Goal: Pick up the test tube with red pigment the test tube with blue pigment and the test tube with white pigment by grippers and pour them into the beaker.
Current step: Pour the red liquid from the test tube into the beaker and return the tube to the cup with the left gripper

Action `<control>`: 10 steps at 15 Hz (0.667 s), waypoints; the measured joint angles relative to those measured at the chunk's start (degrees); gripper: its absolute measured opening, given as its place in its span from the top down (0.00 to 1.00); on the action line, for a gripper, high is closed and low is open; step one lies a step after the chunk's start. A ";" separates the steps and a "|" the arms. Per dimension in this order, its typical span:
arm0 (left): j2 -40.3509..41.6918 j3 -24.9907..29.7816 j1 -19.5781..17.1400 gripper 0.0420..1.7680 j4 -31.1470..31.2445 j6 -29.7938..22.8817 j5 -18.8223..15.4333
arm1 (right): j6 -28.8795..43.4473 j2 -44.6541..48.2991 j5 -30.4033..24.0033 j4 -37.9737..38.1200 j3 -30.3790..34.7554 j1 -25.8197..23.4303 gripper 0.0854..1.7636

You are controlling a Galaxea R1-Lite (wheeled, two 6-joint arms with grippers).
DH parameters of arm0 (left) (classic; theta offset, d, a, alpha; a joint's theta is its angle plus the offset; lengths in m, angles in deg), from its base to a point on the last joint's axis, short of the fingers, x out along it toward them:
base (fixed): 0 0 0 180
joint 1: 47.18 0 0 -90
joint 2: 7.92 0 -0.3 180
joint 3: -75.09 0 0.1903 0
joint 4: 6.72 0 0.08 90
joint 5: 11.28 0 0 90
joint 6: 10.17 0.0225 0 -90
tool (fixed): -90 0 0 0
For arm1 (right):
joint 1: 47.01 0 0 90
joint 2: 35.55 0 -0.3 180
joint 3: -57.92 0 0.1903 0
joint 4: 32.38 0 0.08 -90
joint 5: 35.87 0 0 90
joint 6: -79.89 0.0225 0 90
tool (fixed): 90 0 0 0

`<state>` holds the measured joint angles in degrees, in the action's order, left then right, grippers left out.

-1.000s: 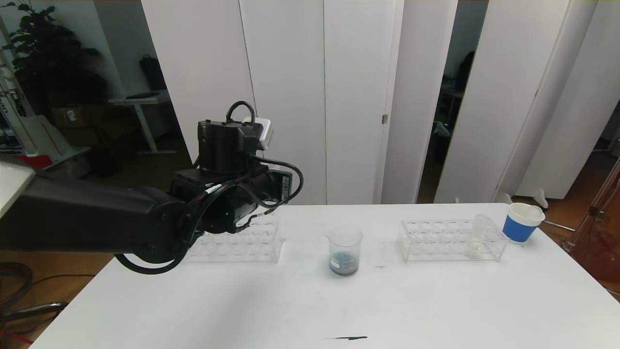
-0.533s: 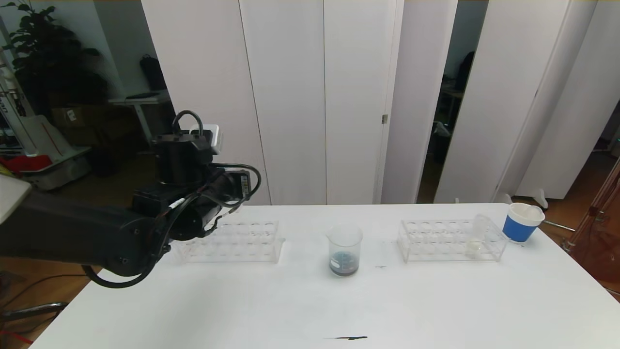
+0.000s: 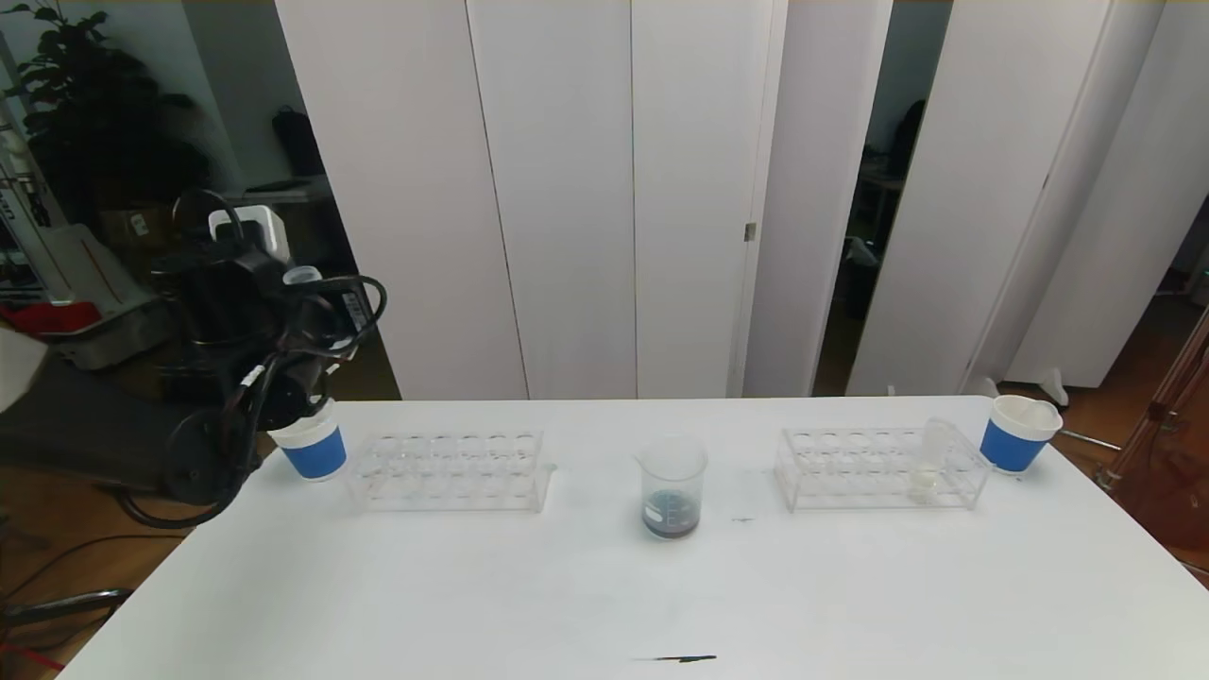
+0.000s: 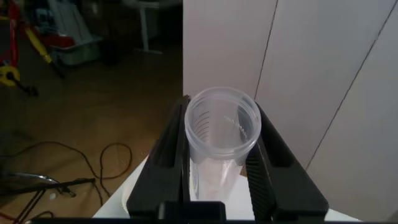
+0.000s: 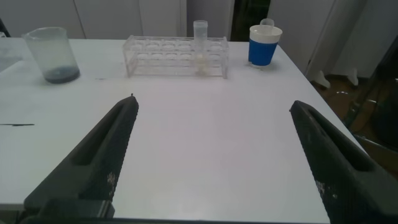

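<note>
My left gripper (image 3: 304, 283) is raised over the table's far left corner, shut on a clear graduated tube (image 4: 222, 124) that looks empty; its open mouth faces the left wrist camera. No red or blue pigment shows in any tube. The beaker (image 3: 672, 488) stands mid-table with dark liquid at its bottom, also in the right wrist view as the beaker (image 5: 53, 56). The test tube with white pigment (image 3: 930, 460) stands in the right rack (image 3: 855, 469). My right gripper (image 5: 213, 104) is open above bare table, out of the head view.
An empty clear rack (image 3: 449, 469) lies left of the beaker. A blue-banded white cup (image 3: 309, 449) stands just below my left gripper. Another blue-banded cup (image 3: 1018, 433) stands at the far right, past the right rack. A short dark mark (image 3: 675, 658) lies near the front edge.
My left arm has swung left with the tube, from in front of the left rack to above the left blue-banded cup, which it now uncovers. Nothing else moved.
</note>
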<state>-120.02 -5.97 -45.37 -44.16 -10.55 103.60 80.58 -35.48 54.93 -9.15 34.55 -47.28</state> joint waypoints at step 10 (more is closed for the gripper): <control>-14.19 -6.10 -11.52 0.68 -9.86 2.44 3.01 | 0.00 0.00 -0.02 -0.02 0.00 0.00 0.01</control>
<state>-134.21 -12.06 -56.89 -54.02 -8.11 106.61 80.58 -35.48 54.90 -9.17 34.55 -47.28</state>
